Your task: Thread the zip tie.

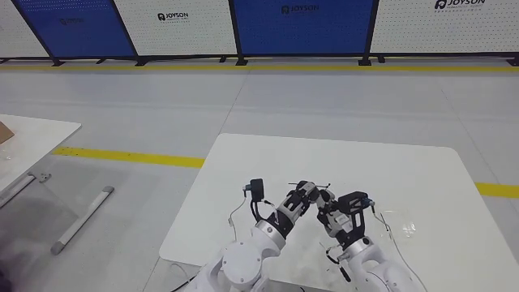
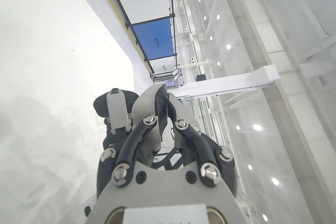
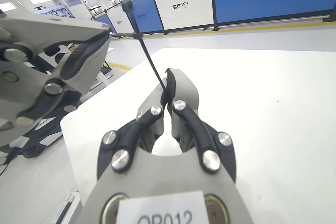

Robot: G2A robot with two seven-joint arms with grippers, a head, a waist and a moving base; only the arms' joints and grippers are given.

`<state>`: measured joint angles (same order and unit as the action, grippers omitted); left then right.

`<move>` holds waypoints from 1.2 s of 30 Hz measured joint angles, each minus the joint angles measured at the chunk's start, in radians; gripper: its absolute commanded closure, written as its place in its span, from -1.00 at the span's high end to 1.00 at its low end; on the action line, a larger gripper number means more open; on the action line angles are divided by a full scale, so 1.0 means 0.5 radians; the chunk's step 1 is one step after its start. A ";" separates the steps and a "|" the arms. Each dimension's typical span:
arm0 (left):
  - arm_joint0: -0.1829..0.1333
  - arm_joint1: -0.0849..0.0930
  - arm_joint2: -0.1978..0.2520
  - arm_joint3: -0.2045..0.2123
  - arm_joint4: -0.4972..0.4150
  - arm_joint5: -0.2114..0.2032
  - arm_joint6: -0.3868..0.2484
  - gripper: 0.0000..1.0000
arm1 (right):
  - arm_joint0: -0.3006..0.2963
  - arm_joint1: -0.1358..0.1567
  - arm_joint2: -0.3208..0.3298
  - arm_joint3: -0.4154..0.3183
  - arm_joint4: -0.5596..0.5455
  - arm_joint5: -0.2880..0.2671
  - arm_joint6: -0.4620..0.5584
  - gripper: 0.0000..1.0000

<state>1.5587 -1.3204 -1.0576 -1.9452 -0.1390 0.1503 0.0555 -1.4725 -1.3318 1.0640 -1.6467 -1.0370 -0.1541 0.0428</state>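
Both arms are held close together above the near part of a white table (image 1: 405, 170). The right gripper (image 3: 167, 82) is seen with its jaws pressed together on the lower end of a black zip tie (image 3: 151, 59). From that grip the zip tie is carried upward at a slant, clear of the table, and is ended by a blocky head (image 3: 127, 5) at its upper tip. Partway up the zip tie, a small block (image 3: 138, 35) is seen where a short black piece meets it from the side. That short piece is pinched at the very tips of the left gripper (image 3: 106, 34), whose jaws are likewise brought together on it. In the left wrist view a thin dark line is caught between the closed pads, and the right gripper is seen just to the left of them. It cannot be told whether the short piece and the long one belong to a single tie or to two. In the top view the two grippers are placed just beside each other, and the tie between them is too small to make out. Behind the table, a yellow line (image 1: 122, 156) is painted on the grey floor, and a row of blue and white panels (image 1: 300, 8) is set along the far side.
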 measured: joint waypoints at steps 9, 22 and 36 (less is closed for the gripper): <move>0.019 -0.001 -0.016 -0.023 -0.046 -0.085 0.014 -1.00 | 0.017 -0.003 -0.020 0.033 -0.019 -0.011 0.003 -1.00; 0.015 -0.004 -0.037 -0.001 -0.072 -0.045 0.061 -1.00 | -0.007 0.006 0.022 0.056 0.071 -0.109 0.007 -0.04; -0.009 -0.010 -0.009 0.022 -0.058 0.001 0.064 -1.00 | -0.022 0.013 0.024 -0.013 0.040 -0.120 0.014 -0.12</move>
<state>1.5541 -1.3252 -1.0623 -1.9343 -0.1680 0.1507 0.0875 -1.4837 -1.3252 1.0762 -1.6532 -1.0170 -0.2139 0.0496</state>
